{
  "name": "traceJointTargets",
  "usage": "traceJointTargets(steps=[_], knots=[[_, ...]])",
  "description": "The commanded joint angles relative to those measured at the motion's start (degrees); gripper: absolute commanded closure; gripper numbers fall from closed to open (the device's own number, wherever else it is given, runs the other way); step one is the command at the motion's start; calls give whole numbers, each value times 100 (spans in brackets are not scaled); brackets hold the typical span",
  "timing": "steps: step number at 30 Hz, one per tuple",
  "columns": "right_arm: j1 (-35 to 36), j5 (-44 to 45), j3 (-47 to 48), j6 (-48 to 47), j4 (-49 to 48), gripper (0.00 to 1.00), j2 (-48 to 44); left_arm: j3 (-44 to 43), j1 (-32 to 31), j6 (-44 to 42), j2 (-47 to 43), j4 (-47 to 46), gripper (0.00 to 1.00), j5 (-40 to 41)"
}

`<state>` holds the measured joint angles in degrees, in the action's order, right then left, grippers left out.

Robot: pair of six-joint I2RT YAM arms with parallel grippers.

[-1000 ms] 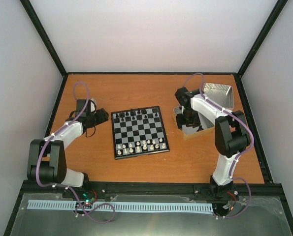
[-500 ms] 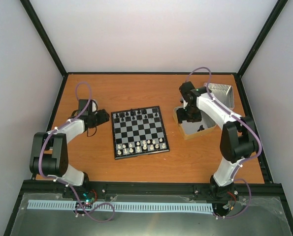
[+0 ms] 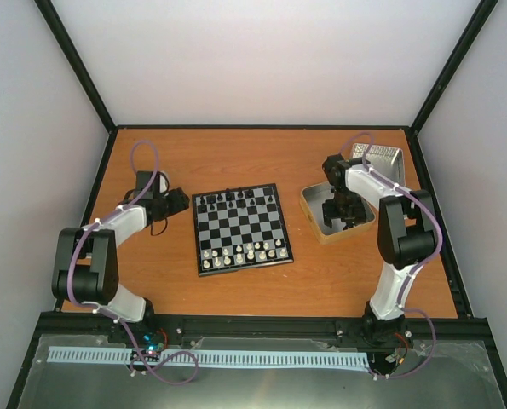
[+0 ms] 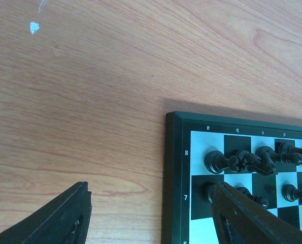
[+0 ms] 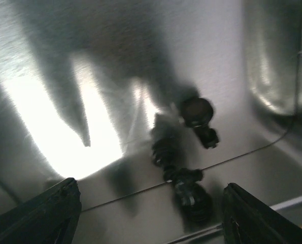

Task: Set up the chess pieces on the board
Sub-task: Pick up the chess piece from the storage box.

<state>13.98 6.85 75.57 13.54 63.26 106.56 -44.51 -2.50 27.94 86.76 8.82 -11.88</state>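
board (image 3: 241, 228) lies mid-table, turned a little askew. black pieces (image 3: 236, 200) stand on its two far rows, white pieces (image 3: 243, 252) on the near rows. the middle squares are bare.

top view gives the layout only, the figures too small to tell apart. the left wrist view shows the board's far-left corner close up: black figures on the rows marked 8 and 7. some in row 8 look crowded or tipped against each other (hard to be sure).

left gripper (image 3: 169, 204) sits just beside that corner, low over the table (image 3: 236, 153). jaws moderately apart, nothing between them. in its own view one finger lies over bare wood and the other overlaps the board's edge squares.

right of the board, well apart from it, is a tin (image 3: 314, 198), with a second tin (image 3: 381, 162) behind it at the table's far right.

right gripper (image 3: 338, 211) is down inside the nearer tin. the right wrist view shows the inside close up: a few loose pieces (image 5: 183, 152), dark and blurred, lying on the shiny floor ahead of the fingers. jaws wide, gripping nothing.
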Motion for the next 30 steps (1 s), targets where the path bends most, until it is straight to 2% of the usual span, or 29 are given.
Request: traceJointTargets(steps=[1, 4, 8, 13, 17, 26, 28, 30], knots=[[0, 796, 191, 192, -68, 25, 133, -237, 28, -24, 90, -66, 34, 70], [-110, 783, 204, 339, -186, 29, 256, -261, 26, -32, 134, -60, 34, 70], [-230, 288, 89, 299, -343, 35, 382, -298, 24, -74, 170, -34, 34, 102], [-371, -187, 9, 273, -417, 52, 593, -336, 26, -96, 221, 3, 34, 125], [-443, -172, -59, 257, -630, 56, 606, -383, 23, -104, 256, 17, 34, 111], [-484, -377, -11, 237, -1099, 81, 643, -498, 28, -147, 224, 39, 34, 111], [-484, -338, 38, 228, -1087, 82, 603, -497, 24, -157, 202, 41, 34, 130], [-484, -137, 165, 215, -915, 73, 587, -506, 30, -163, 177, 37, 34, 127]])
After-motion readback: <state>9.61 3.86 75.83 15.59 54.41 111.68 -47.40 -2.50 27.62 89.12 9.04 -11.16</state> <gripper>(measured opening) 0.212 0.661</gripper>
